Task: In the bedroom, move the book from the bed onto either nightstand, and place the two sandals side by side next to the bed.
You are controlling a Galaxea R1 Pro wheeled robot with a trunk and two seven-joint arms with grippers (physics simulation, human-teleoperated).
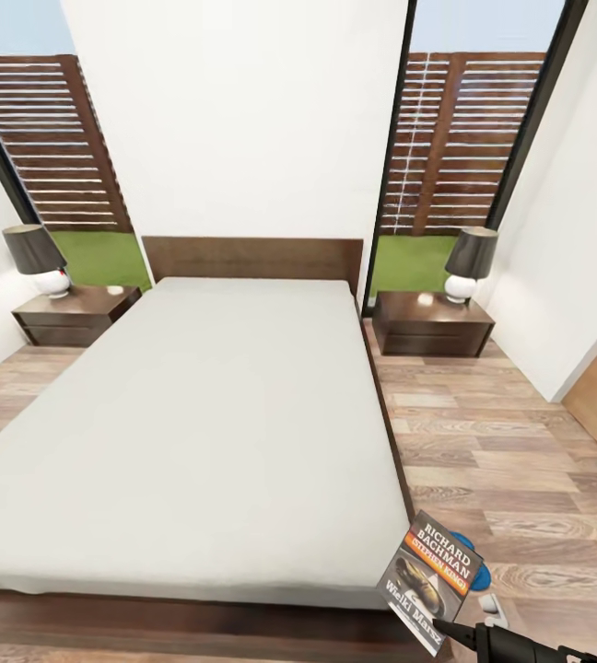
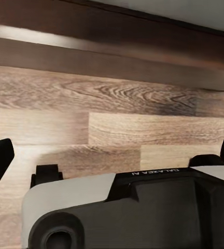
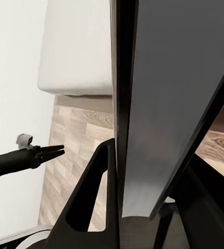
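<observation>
Since my right gripper [image 1: 450, 631] clamps the book [image 1: 432, 575] off the bed [image 1: 197, 414], nightstand [image 1: 432, 322] placement and sandals remain; left gripper's [image 2: 112, 155] fingers spread, empty.

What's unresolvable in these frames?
- Sandals: head view, mostly behind the book; count and placement unclear.
- Book's bottom corner: head view, covered by the right gripper.
- Book cover: right wrist view, only an edge-on grey slab.
- Left gripper: left wrist view, fingertips cut off at the sides.

The book [image 1: 431, 582], dark-covered with an orange band, stands tilted off the bed's [image 1: 188, 433] near corner, above a blue sandal [image 1: 476, 573].
</observation>
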